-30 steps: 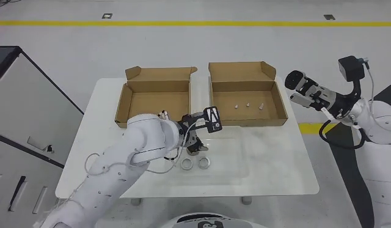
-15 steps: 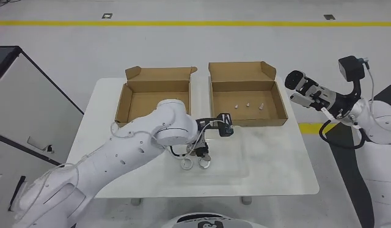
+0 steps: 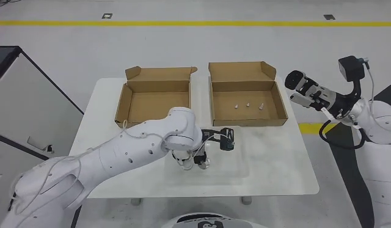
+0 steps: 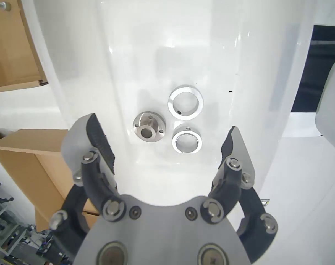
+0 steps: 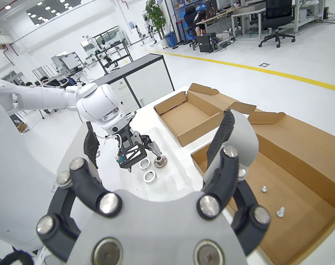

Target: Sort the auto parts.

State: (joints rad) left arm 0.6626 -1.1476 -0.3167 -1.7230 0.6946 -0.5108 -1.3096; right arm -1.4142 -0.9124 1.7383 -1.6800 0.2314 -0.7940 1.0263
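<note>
So the thing that matters here: the left gripper (image 4: 164, 140) hangs right over the three loose parts in the shallow white plastic tray (image 4: 184, 28), fingers spread wide with nothing in them. From the left wrist view, the small silver metal ring (image 4: 186, 142) sits closest to the gap. The flanged steel hub with a centre bore (image 4: 148, 126) is just beside it, toward the other finger, and the larger silver metal ring (image 4: 185, 101) is a bit farther out.

All three lie flat with their bores pointing up, so there's no long axis to line up with. My guess is a straight drop works, with the fingers straddling one rim.

The right gripper (image 5: 158, 117) is also spread and empty. It's parked off past the brown cardboard box holding three small bolts (image 3: 247, 102), well apart from the tray, so the left arm is clearly the nearer one. The other brown cardboard box (image 3: 156, 102) has nothing in it.

No readable markings on the parts. There's a tiny sticker (image 4: 262, 202) at the table edge, too small to read.
</note>
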